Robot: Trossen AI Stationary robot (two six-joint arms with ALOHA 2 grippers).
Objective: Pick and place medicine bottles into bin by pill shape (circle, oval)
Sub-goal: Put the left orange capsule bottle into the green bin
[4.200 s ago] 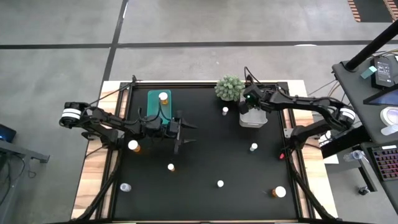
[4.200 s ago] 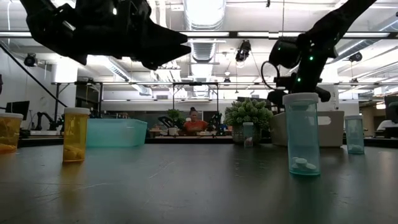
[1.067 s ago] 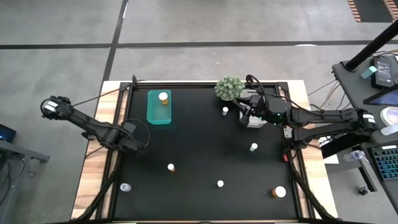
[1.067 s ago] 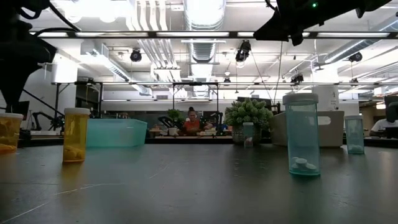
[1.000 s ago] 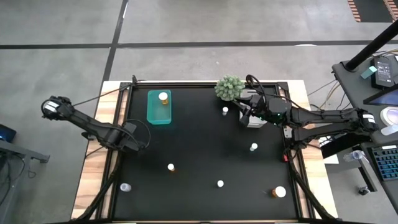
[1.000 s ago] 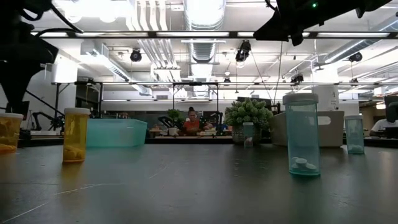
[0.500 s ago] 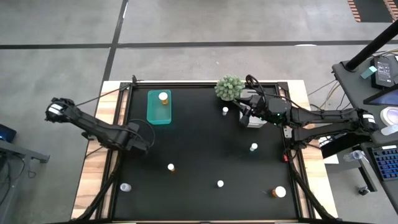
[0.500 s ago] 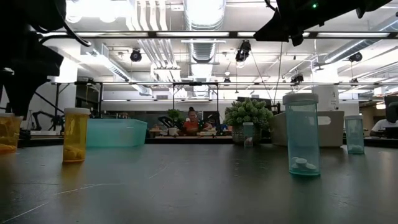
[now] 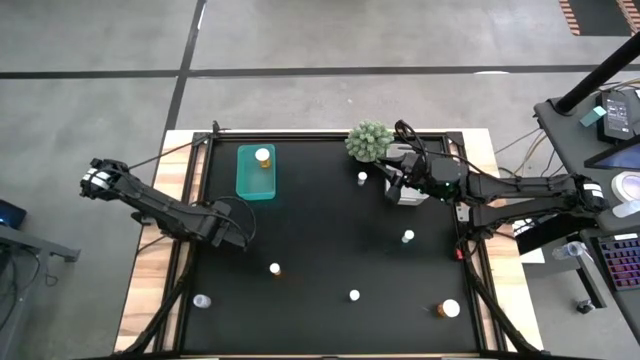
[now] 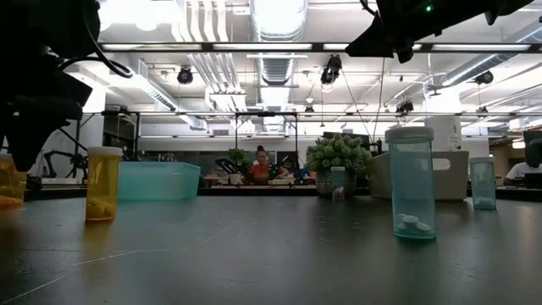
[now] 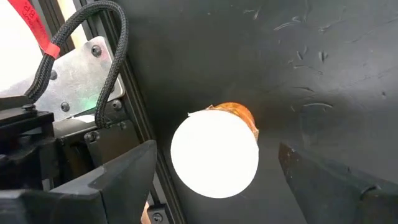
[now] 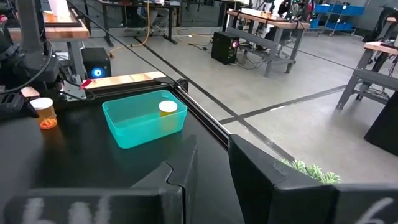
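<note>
Amber bottle (image 11: 219, 151) btwn open left fingers (image 11: 118, 177)

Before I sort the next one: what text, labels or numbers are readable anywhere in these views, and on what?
None can be read.
Amber bottle under the open left gripper: only its blank white cap shows.
Teal-tinted bottle: clear wall, no label visible.
Teal bin: plain.
White bin under the right gripper: no markings visible.
</note>
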